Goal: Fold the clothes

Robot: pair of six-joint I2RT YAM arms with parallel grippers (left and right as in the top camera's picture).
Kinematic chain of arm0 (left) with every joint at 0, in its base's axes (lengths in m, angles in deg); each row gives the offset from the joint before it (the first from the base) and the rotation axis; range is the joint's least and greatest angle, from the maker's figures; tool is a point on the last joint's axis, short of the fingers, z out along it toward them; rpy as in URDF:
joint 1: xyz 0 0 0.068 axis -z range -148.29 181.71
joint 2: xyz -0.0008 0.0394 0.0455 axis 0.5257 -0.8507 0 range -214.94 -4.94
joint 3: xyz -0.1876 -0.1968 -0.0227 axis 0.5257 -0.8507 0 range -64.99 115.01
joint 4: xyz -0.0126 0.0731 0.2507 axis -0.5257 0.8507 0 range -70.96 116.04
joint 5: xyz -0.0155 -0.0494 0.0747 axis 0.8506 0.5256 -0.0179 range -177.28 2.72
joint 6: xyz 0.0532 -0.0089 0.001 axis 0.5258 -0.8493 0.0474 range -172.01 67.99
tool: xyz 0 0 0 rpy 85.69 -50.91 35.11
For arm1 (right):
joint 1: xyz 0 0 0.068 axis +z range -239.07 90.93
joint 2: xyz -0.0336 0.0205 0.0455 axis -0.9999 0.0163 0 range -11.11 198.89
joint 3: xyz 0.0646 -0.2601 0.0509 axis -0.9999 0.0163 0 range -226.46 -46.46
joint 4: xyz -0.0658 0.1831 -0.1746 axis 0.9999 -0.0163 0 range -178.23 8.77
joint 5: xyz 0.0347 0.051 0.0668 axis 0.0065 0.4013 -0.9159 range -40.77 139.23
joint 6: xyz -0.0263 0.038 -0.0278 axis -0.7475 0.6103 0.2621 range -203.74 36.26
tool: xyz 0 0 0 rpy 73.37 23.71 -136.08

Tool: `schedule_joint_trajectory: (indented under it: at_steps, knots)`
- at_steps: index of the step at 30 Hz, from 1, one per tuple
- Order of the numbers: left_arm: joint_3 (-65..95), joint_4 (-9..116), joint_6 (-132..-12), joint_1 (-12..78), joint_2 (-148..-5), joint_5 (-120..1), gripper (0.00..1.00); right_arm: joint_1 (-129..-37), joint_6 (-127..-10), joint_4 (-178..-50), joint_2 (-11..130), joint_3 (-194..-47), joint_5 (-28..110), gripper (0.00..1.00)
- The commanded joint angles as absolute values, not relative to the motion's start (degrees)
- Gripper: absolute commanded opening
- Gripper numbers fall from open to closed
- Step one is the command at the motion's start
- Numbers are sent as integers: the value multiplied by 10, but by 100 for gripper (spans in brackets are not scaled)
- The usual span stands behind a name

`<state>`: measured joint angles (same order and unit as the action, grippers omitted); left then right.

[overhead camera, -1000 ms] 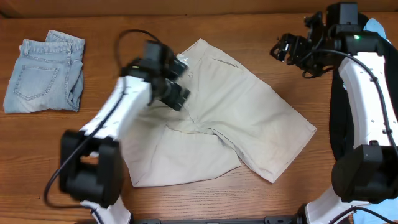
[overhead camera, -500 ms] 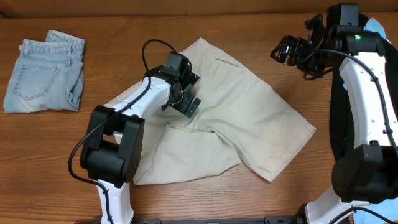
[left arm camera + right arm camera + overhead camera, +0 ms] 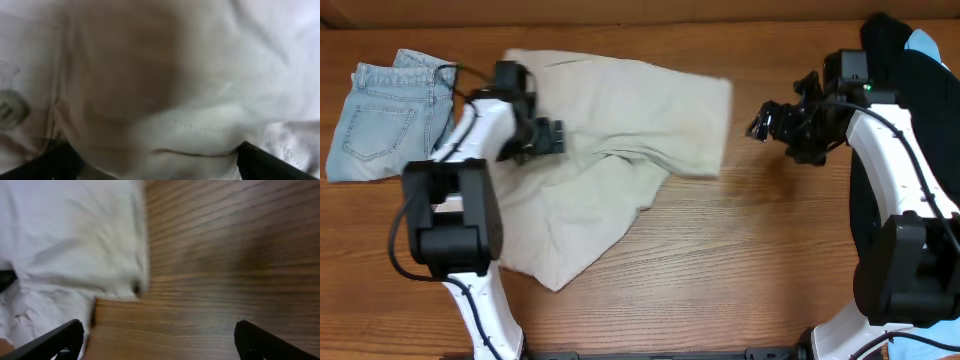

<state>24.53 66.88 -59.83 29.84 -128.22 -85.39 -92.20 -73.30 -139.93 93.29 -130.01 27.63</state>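
The beige shorts [image 3: 620, 110] lie crumpled and spread across the middle and left of the table. My left gripper [image 3: 545, 135] sits on their left part, near the waistband. In the left wrist view, blurred beige cloth [image 3: 175, 75] fills the frame and bulges between the fingers [image 3: 157, 165], which are wide open. My right gripper [image 3: 765, 125] is open and empty above bare wood, just right of the shorts' right edge. The right wrist view shows its fingers [image 3: 157, 340] wide apart, with the edge of the shorts [image 3: 75, 240] at the upper left.
Folded light-blue denim shorts [image 3: 390, 115] lie at the far left, close to the left arm. A black garment [image 3: 895, 40] lies at the far right edge behind the right arm. The wooden table [image 3: 770, 260] shows bare wood at the front right.
My left gripper has swept left with the shorts, dragging and turning them towards the denim pair. My right gripper has dropped lower and a little left.
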Motion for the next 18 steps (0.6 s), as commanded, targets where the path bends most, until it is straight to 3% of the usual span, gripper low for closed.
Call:
schedule_joint_trajectory:
  at_steps: [1,6,13,18]
  knots:
    - [297,746,-623,281,-1312,-837,100,-905,-728,-1359,919,-1259,282,96]
    - [397,847,-577,302,-1312,-828,100,-841,-732,-1305,919,-1237,273,93]
    - [595,952,-605,301,-1312,-823,100,-696,-695,-1226,919,-1239,255,89]
    - [700,984,-622,255,-1312,-824,100,-561,-599,-1115,919,-1239,388,88]
